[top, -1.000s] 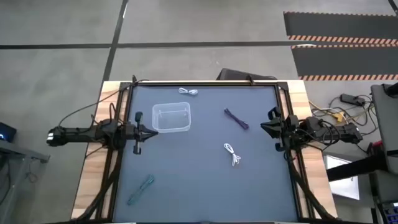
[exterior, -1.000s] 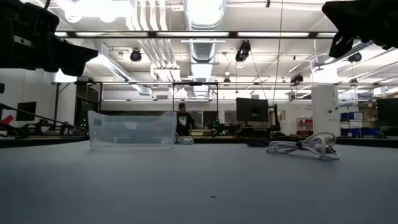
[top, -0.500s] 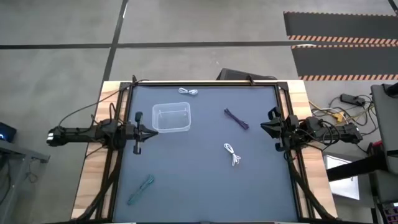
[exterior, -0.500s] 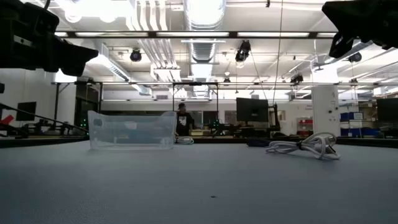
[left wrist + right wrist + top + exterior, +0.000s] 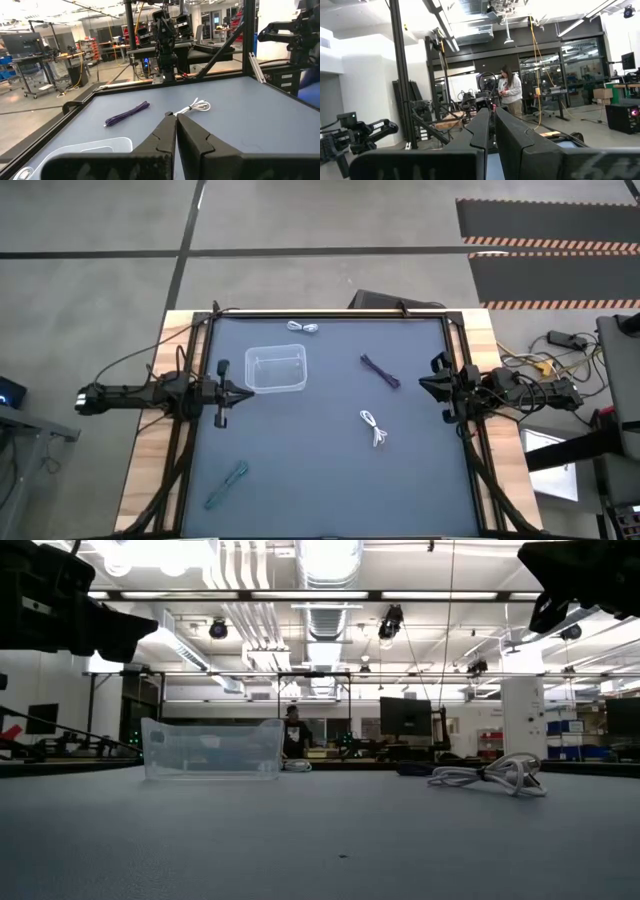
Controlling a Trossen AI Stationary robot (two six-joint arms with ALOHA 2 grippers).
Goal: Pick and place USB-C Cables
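Note:
Four cable bundles lie flat on the dark table. One white cable (image 5: 303, 327) lies at the far edge, a purple cable (image 5: 380, 370) right of centre, a second white cable (image 5: 375, 428) (image 5: 195, 106) nearer, and a teal cable (image 5: 227, 484) near the left front. The purple cable (image 5: 127, 113) also shows in the left wrist view. A clear box (image 5: 275, 370) (image 5: 212, 748) stands left of centre. My left gripper (image 5: 247, 392) (image 5: 175, 117) hovers shut at the left edge beside the box. My right gripper (image 5: 421, 384) (image 5: 491, 113) hovers shut at the right edge.
A black frame rail (image 5: 330, 313) runs round the table. Wooden strips (image 5: 148, 450) flank it left and right. Open table lies between the cables. A person (image 5: 510, 90) stands in the room behind, far from the table.

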